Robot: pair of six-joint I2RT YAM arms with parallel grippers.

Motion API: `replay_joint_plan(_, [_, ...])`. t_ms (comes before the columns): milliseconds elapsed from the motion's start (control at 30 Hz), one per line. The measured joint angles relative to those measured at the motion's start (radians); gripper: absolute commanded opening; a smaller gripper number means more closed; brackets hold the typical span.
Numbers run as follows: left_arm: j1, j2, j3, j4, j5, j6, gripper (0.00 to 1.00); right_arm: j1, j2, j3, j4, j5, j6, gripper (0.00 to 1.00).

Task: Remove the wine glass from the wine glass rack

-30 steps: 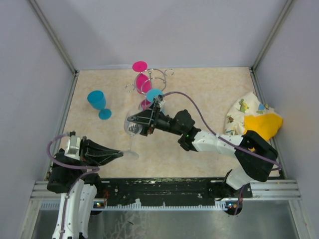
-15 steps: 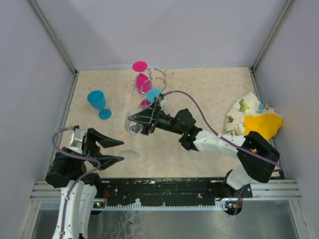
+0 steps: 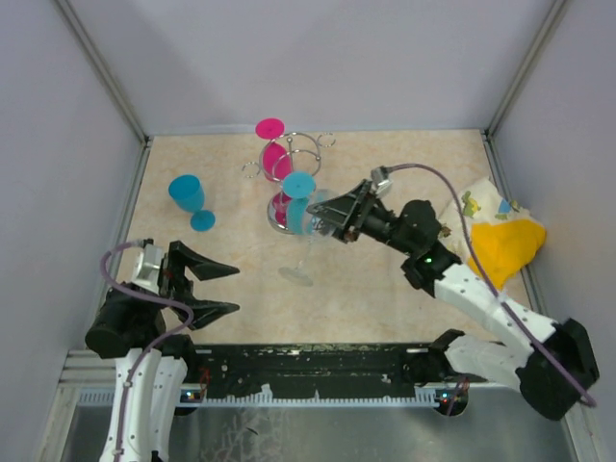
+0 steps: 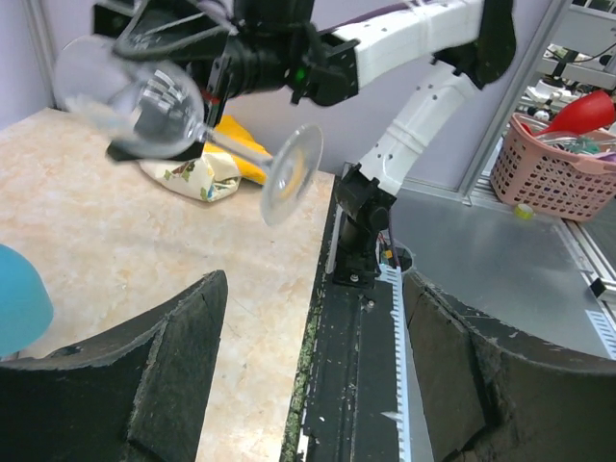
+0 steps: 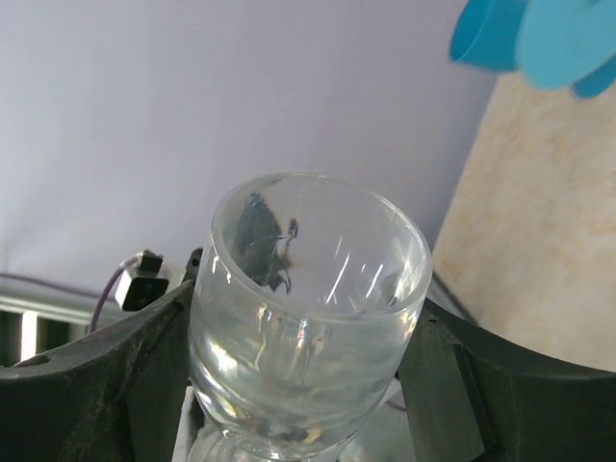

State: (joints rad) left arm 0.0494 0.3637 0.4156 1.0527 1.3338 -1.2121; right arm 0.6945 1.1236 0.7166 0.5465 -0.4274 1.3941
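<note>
A clear wine glass hangs tilted in the air, its bowl gripped between the fingers of my right gripper, just right of the wine glass rack. The silvery wire rack holds a pink glass and a teal glass, both hanging foot up. In the left wrist view the clear glass floats high, foot toward the camera. My left gripper is open and holds nothing, near the table's front left edge, well apart from the glass.
A blue goblet stands upright on the table at the left. A yellow and patterned cloth lies at the right edge. A pink basket sits off the table. Grey walls enclose three sides.
My left gripper opened, let go of the clear glass's foot and drew back slightly. The right arm swung right with the glass, from front centre to beside the rack.
</note>
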Motion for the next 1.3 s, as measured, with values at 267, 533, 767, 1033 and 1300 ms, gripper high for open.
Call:
replay_joint_plan(267, [-0.004, 0.036, 0.084, -0.296, -0.025, 0.216, 0.79, -0.406, -0.308, -0.029, -0.380, -0.054, -0.215, 0.56])
replay_joint_plan(533, [-0.014, 0.095, 0.154, -0.615, -0.065, 0.422, 0.78, -0.580, -0.246, -0.035, -0.625, 0.003, -0.440, 0.57])
replay_joint_plan(767, [-0.022, 0.096, 0.185, -0.750, -0.097, 0.525, 0.77, -0.585, -0.168, -0.020, -0.716, 0.208, -0.601, 0.57])
replay_joint_plan(1033, [-0.022, 0.117, 0.185, -0.823, -0.126, 0.586, 0.77, -0.586, -0.005, 0.072, -0.689, 0.419, -0.714, 0.55])
replay_joint_plan(1300, [-0.022, 0.144, 0.185, -0.862, -0.159, 0.619, 0.77, -0.583, 0.153, 0.203, -0.612, 0.640, -0.875, 0.53])
